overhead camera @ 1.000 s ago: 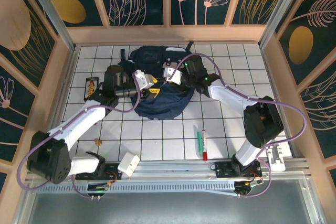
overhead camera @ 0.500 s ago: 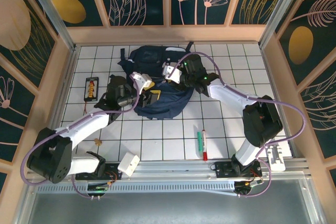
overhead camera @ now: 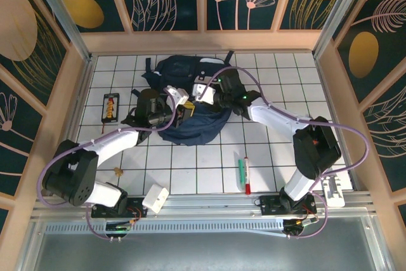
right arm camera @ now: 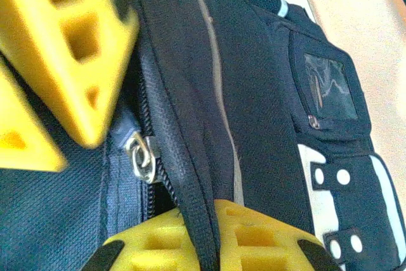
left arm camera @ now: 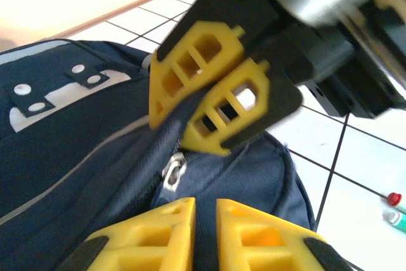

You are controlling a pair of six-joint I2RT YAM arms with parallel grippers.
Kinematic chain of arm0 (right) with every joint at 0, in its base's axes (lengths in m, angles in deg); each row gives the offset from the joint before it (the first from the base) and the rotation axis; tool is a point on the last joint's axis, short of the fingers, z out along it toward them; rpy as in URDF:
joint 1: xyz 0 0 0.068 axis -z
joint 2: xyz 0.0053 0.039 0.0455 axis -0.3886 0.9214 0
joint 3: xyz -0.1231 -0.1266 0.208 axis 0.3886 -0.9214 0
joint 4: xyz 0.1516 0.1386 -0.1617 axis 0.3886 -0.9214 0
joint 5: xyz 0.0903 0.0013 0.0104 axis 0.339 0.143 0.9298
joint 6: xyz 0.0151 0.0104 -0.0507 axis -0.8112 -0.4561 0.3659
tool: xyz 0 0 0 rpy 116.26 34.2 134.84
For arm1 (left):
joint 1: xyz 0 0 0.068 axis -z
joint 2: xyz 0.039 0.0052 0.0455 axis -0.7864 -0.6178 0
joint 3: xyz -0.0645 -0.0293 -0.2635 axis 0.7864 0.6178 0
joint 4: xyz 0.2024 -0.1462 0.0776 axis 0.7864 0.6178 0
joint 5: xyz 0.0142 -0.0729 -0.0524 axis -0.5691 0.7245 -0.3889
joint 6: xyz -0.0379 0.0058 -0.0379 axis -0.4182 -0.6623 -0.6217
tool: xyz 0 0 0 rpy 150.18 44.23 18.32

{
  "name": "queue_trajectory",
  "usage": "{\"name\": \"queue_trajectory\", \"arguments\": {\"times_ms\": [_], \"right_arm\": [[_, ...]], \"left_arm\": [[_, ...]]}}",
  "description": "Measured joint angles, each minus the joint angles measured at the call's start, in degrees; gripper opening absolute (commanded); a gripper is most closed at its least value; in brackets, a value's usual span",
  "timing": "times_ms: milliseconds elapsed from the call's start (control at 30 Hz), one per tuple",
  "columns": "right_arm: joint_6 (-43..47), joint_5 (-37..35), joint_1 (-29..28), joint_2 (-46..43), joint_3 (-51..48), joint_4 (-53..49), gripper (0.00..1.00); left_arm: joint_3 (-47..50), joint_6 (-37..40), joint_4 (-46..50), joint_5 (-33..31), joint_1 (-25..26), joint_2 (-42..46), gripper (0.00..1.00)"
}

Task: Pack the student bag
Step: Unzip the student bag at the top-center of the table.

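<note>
The student bag (overhead camera: 181, 68) lies crumpled on the far middle of the white-tiled table (overhead camera: 285, 74), between the two arms, and both are now over it. Over the last second the left arm has lowered and turned the left gripper (left arm camera: 204, 206) close to the bag's zip line. Its yellow fingers stood apart a moment ago and have now drawn nearly together, with nothing between them yet. I read that as a gripper still empty, close to the zip slider (left arm camera: 172, 172). The right gripper (right arm camera: 203, 220) has not shifted: it is clenched on the piped edge strip of the bag, on the other side of the same slider, close to the left one's fingertips. So the bag is now gripped only by the right gripper, which probably sets up pulling the mouth apart, or steadying the cloth so the slider can run. Whether the zip is open past the slider is hidden by cloth. Packing itself seems not begun: two pens (overhead camera: 244, 174) lie on the tiles near the right arm's base, well apart from the bag, and a small dark flat thing (overhead camera: 111, 106) sits to its left.
</note>
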Motion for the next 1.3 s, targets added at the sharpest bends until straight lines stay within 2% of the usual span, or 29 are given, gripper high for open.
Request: {"name": "queue_trajectory", "arguments": {"times_ms": [100, 200, 267, 333, 400, 500, 533, 567, 600, 633, 1000, 1100, 1300], "right_arm": [[1.2, -1.7, -0.9, -1.0, -2.3, 1.7, 0.00], [2.0, -2.5, -0.9, -1.4, -3.9, 3.3, 0.00], [2.6, -2.8, -0.9, -1.7, -4.5, 4.1, 0.00], [3.4, -2.8, -0.9, -2.3, -5.2, 4.5, 0.00], [4.3, -2.8, -0.9, -3.1, -5.8, 4.5, 0.00], [5.2, -2.3, -0.9, -4.1, -6.6, 4.7, 0.00], [5.4, -2.3, -0.9, -4.3, -6.8, 4.8, 0.00], [5.8, -2.3, -0.9, -4.5, -7.0, 5.0, 0.00], [6.1, -2.0, -0.9, -4.6, -7.2, 5.1, 0.00], [6.2, -1.9, -0.9, -4.6, -7.2, 5.1, 0.00], [6.7, -1.3, -0.8, -4.7, -7.2, 5.5, 0.00], [6.7, -1.3, -0.8, -4.7, -7.2, 5.5, 0.00], [6.8, -1.3, -0.8, -4.7, -7.2, 5.5, 0.00]], "left_arm": [[-0.8, 0.9, 0.0, 0.9, 0.0, -1.6, 0.27], [-1.4, 1.5, 0.1, 1.2, 0.2, -2.6, 0.28], [-1.5, 2.0, 0.0, 1.2, 0.3, -2.8, 0.26], [-1.5, 3.0, 0.0, 1.5, 0.3, -2.8, 0.19], [-1.5, 4.3, 0.0, 1.9, 0.1, -2.8, 0.00], [-1.2, 6.5, -0.4, 2.7, -0.3, -2.7, 0.00], [-0.9, 6.7, -0.7, 3.0, -0.3, -2.5, 0.01], [-0.5, 7.0, -0.9, 3.2, -0.4, -2.2, 0.07], [0.0, 7.4, -1.1, 3.3, -0.6, -1.8, 0.25], [0.4, 8.1, -1.1, 3.4, -0.9, -1.4, 0.35], [3.1, 12.0, -0.1, 1.9, -2.1, 2.3, 0.39], [3.4, 12.0, -0.5, 1.3, -2.0, 2.4, 0.49], [5.0, 11.9, -2.1, -0.9, -1.9, 3.4, 0.50]]}}
